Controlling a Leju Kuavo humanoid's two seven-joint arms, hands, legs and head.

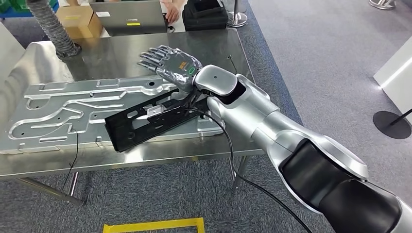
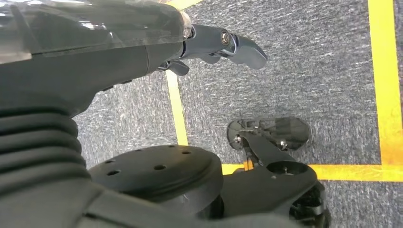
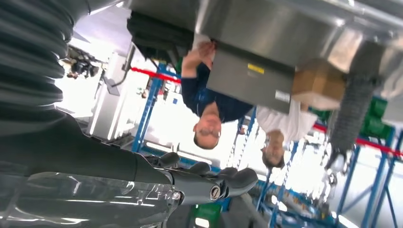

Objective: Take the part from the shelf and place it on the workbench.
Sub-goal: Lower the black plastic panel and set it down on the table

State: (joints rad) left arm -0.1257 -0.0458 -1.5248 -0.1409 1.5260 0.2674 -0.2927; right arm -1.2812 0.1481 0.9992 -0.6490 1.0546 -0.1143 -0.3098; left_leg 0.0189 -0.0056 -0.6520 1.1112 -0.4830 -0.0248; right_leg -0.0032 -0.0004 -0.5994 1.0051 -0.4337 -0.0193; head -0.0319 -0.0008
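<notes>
Hovering over the steel table (image 1: 145, 160), the right hand (image 1: 172, 63) has its fingers stretched out and apart, palm down. Just below the wrist, toward seven o'clock, lies the black part (image 1: 145, 124), a long flat bracket tilted slantwise over the silver plate (image 1: 63, 111) that covers the front half of the table. The hand is at the part's upper end; I cannot tell for sure whether the wrist brushes it.

By my reading, the job is not done yet: the part is over the table, but not flat and settled, and I cannot tell whether the hand is free of it. What is left is making sure the hand is free of the part and drawing the arm back clear of the table without snagging the black cable (image 1: 228, 150) that loops off the table edge at five o'clock from the part.

Over on the other side, the left hand (image 2: 223, 45) hangs by the robot's flank above grey carpet with yellow floor tape (image 2: 385, 85); its fingers look loosely extended, with nothing in them.

At twelve o'clock past the table stand a laptop (image 1: 128, 17) and a cardboard box (image 1: 77, 22), with a person (image 3: 209, 104) behind them.
</notes>
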